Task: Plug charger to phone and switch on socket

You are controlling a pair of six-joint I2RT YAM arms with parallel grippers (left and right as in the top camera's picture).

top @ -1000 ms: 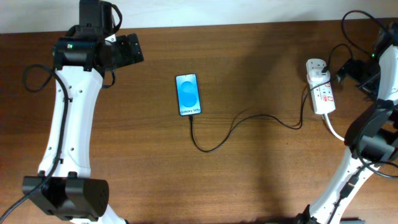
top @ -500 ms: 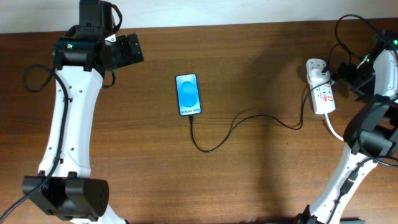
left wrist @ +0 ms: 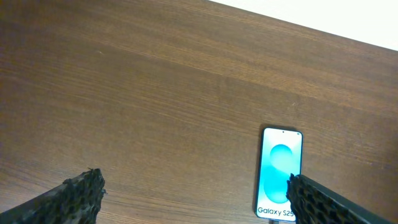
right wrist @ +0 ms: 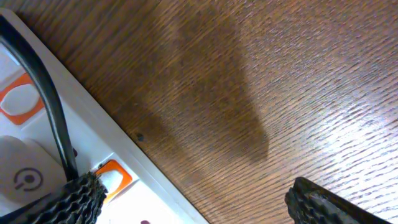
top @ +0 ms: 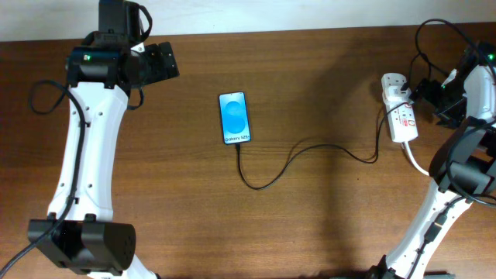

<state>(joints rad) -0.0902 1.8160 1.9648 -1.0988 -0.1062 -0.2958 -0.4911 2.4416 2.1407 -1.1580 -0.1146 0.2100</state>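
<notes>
The phone (top: 235, 117) lies flat mid-table, blue screen lit, black text at its near end; it also shows in the left wrist view (left wrist: 280, 172). The thin black charger cable (top: 294, 153) runs from the phone's near end in a loop to the white socket strip (top: 400, 112) at the right. My right gripper (top: 428, 94) is open beside the strip's right edge; in the right wrist view one fingertip (right wrist: 71, 199) sits over the strip (right wrist: 37, 149) by an orange switch (right wrist: 112, 175). My left gripper (top: 163, 60) is open and empty, far left of the phone.
A thick white cord (top: 415, 161) leaves the strip toward the right arm's base. Thicker black robot cables (top: 434, 46) loop at the back right. The table's far edge (top: 271, 32) meets a white wall.
My right gripper has shifted slightly toward the socket strip's right side. The left arm, phone and cable have not moved.
</notes>
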